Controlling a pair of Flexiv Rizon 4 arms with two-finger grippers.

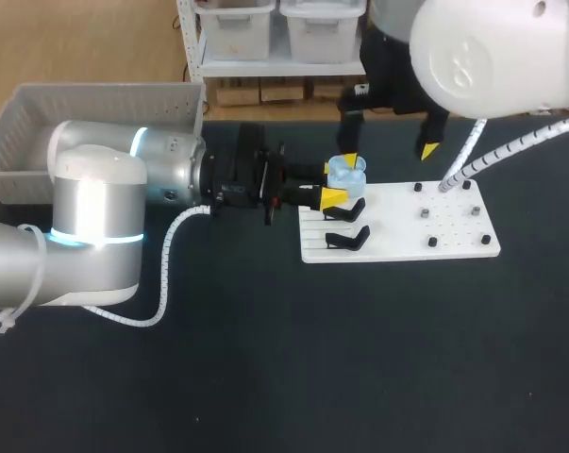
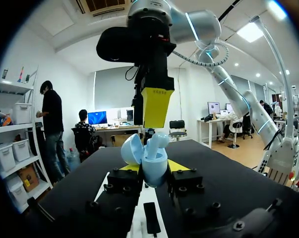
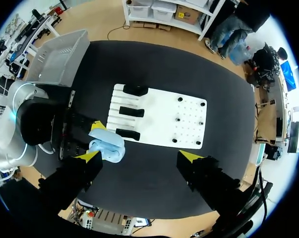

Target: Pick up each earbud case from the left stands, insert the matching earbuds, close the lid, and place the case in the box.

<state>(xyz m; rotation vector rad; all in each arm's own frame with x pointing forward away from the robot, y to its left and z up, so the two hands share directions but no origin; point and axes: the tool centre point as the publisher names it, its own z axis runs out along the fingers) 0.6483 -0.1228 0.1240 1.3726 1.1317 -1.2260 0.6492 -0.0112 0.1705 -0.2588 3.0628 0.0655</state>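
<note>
Between the fingers of the left gripper: one pale blue earbud case, clamped from both sides by the yellow tips, upright, lid swung open to one side. Directly above it: right gripper, jaws spread wide and holding nothing, one yellow tip just over the case, the other well off to the side. Beneath and ahead of the left gripper: white board with black stands, none of those in view carrying a case. Farther along the board: small dark pieces, too small to tell whether they are earbuds. Behind the left arm: grey box, no case showing in its visible part. Status, as judged: pickup done; whether earbuds are seated cannot be told; lid not yet closed; case not yet placed in the box
</note>
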